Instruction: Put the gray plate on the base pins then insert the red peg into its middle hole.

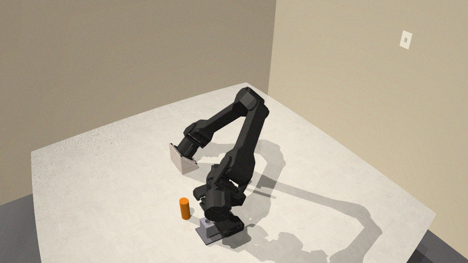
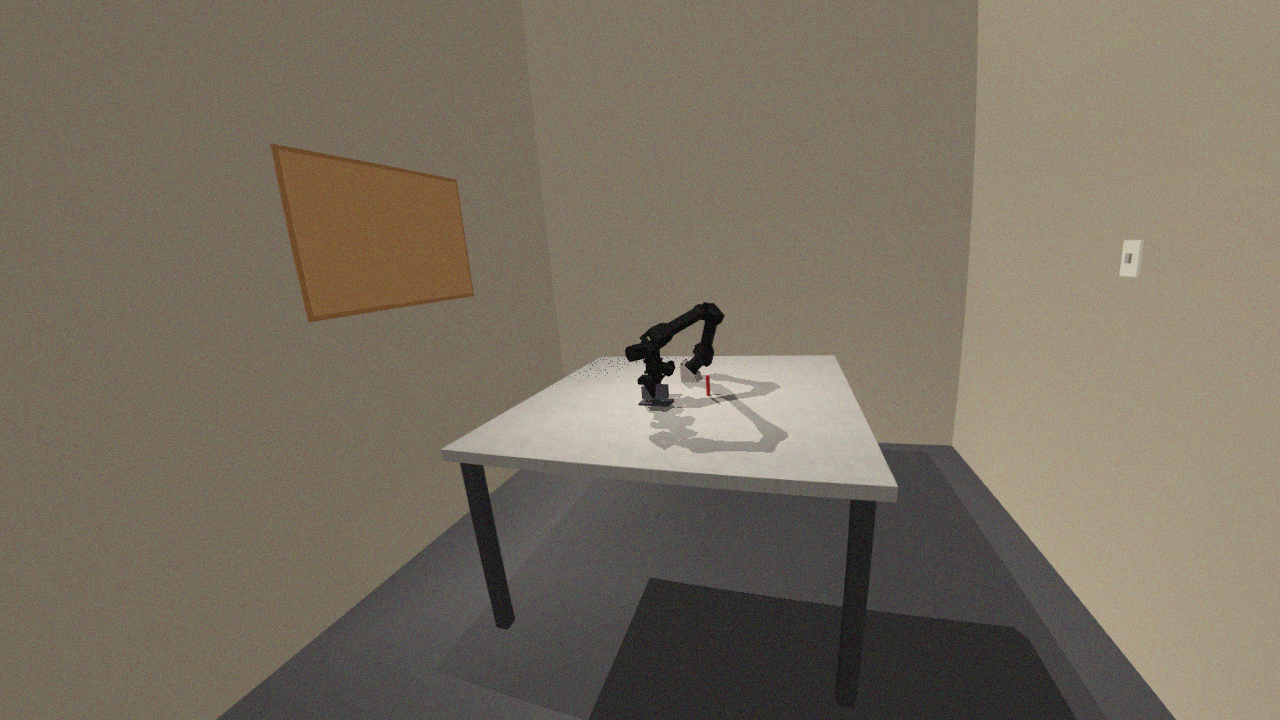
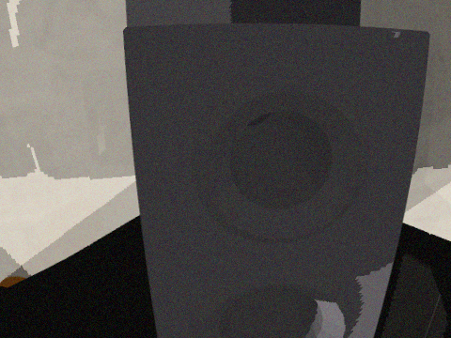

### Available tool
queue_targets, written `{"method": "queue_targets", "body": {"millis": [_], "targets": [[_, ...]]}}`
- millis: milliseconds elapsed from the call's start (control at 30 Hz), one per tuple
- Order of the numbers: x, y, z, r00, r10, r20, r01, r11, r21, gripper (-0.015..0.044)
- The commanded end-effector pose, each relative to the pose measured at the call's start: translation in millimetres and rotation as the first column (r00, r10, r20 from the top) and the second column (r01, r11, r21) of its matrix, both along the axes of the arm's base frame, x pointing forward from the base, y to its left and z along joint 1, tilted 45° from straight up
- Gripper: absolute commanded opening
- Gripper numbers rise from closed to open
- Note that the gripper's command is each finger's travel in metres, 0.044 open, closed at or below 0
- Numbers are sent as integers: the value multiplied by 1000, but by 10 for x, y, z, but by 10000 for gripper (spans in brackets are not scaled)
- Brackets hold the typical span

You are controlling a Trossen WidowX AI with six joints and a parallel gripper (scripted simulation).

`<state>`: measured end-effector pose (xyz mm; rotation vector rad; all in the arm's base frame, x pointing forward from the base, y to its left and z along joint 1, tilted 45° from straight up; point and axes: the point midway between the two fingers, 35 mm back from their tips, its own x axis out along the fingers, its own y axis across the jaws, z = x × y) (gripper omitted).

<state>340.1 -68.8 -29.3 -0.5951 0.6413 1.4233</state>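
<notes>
My gripper (image 1: 217,225) (image 3: 250,215) is shut on the gray plate (image 1: 205,227) (image 2: 661,391) (image 3: 174,164), a thick block with round holes. The plate looks level and is over the dark gray base (image 1: 203,238) (image 3: 178,11), very close to it or touching. I cannot tell whether it is fully seated. Both pins are hidden beneath the plate. One of its holes shows on top in the top view, and two show in the wrist view. The red peg (image 2: 708,385) stands upright on the table in the exterior view, apart from the base. The arm hides it in the top view.
An orange cylinder (image 1: 185,209) (image 3: 13,282) stands upright to the left of the gripper and base, close by. The arm's light mounting block (image 1: 181,163) is farther back on the white table (image 1: 98,196) (image 2: 554,438).
</notes>
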Motion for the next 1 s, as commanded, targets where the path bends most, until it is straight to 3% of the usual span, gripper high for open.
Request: {"method": "queue_targets", "body": {"millis": [0, 300, 833, 967], "targets": [[-1, 51, -52, 1000, -6, -4, 6, 1000, 4, 0], [0, 32, -30, 1000, 1, 0, -1, 1000, 1, 0], [0, 32, -30, 1000, 1, 0, -1, 1000, 1, 420], [0, 32, -30, 1000, 1, 0, -1, 1000, 1, 440]]}}
